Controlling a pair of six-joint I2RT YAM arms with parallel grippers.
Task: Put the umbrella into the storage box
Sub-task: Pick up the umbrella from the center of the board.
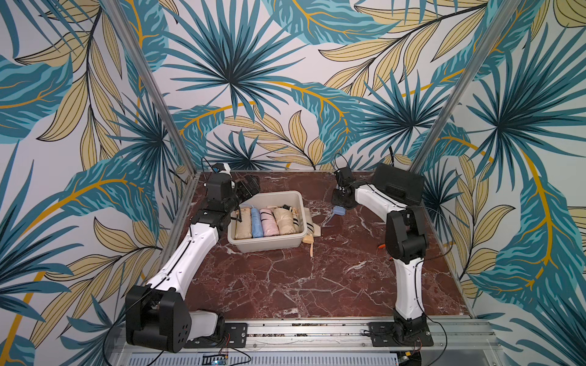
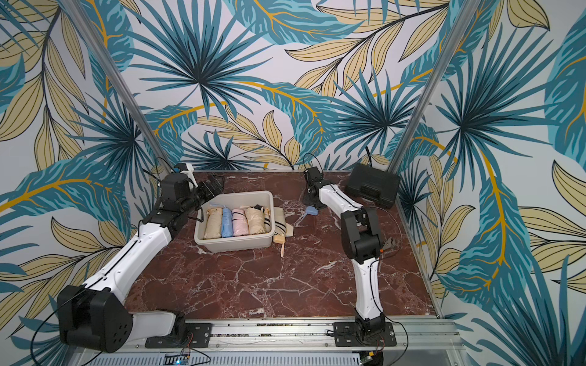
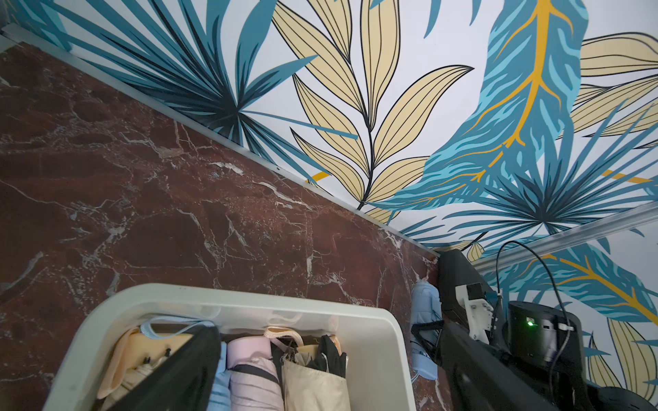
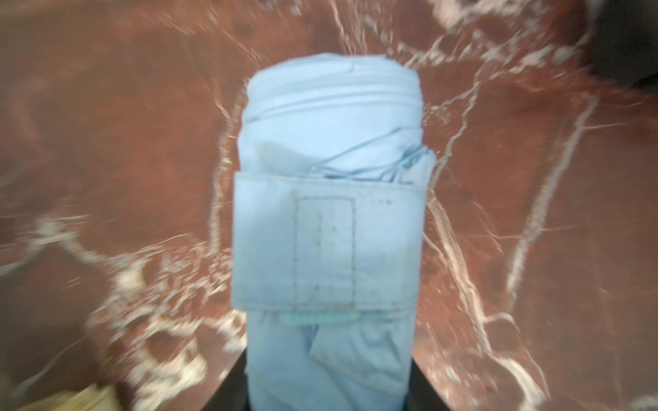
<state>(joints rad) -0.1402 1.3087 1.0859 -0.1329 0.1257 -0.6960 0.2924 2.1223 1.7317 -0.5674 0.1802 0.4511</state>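
The right pincer (image 1: 341, 204) pinches the blue umbrella (image 1: 338, 211) near the box (image 1: 266, 245), while the left pincer (image 1: 244, 194) hangs spread wide at its rim.

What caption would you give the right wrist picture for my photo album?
The right gripper clamps a folded light blue umbrella, with the red marble table blurred behind it.

Leaf-print wallpaper (image 1: 285, 79) (teal fronds, cream leaves and mustard stems on white) is covering the far, left and right walls. Aluminium posts (image 1: 153, 85) are rising at the far corners of a red-brown, white-veined marble tabletop (image 1: 285, 285) — an aluminium rail (image 1: 301, 329) is running along its near edge. Soft, even light is falling throughout.
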